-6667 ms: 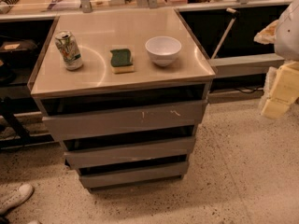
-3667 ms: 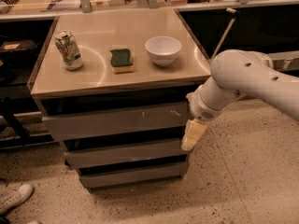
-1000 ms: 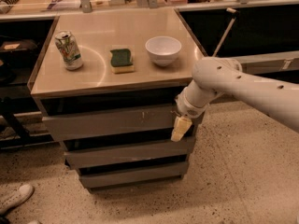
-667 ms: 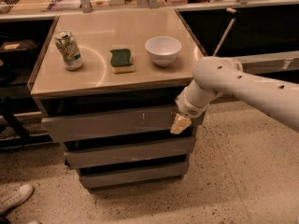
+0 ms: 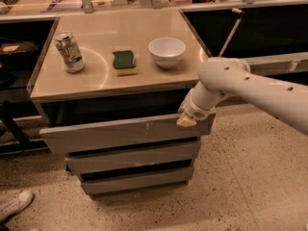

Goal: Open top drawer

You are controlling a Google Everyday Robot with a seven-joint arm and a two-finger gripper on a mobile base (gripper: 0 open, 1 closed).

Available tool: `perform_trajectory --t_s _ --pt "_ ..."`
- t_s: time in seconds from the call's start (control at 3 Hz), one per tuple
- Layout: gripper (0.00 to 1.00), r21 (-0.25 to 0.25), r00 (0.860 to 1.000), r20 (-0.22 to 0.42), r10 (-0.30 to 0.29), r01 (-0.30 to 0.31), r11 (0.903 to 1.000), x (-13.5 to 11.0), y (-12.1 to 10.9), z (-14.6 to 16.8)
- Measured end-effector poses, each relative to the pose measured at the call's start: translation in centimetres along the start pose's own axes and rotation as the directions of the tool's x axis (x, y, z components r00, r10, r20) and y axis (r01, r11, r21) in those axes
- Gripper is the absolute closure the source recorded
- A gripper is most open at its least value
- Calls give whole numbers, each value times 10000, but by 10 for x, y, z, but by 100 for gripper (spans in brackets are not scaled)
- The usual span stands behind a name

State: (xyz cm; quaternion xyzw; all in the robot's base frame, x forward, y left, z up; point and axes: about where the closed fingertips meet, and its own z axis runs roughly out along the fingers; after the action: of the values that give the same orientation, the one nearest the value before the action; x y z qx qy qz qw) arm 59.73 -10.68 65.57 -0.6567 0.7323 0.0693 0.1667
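The top drawer (image 5: 115,133) is the wide grey front just under the beige counter, with small white scuffs right of centre. It stands pulled out a little, a dark gap showing above its upper edge. My gripper (image 5: 186,120) comes in from the right on a white arm (image 5: 250,88). Its cream tip rests at the drawer's upper edge near the right end. The two shorter grey drawers (image 5: 134,165) sit below it.
On the counter (image 5: 96,78) stand a drink can (image 5: 69,52), a green-and-yellow sponge (image 5: 124,62) and a white bowl (image 5: 166,52). Dark shelving flanks the cabinet. A shoe (image 5: 14,205) is at the lower left on the speckled floor.
My gripper has come down to the drawer's upper right edge. The arm shifted slightly left. The drawer front has come out a little.
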Motion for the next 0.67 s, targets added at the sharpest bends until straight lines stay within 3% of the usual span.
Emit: perform_trajectory --t_s 0.33,0.67 --pt "100 -1 10000 0 0 0 10000 0 0 0" --pt "100 -1 10000 0 0 0 10000 -2 -2 -9"
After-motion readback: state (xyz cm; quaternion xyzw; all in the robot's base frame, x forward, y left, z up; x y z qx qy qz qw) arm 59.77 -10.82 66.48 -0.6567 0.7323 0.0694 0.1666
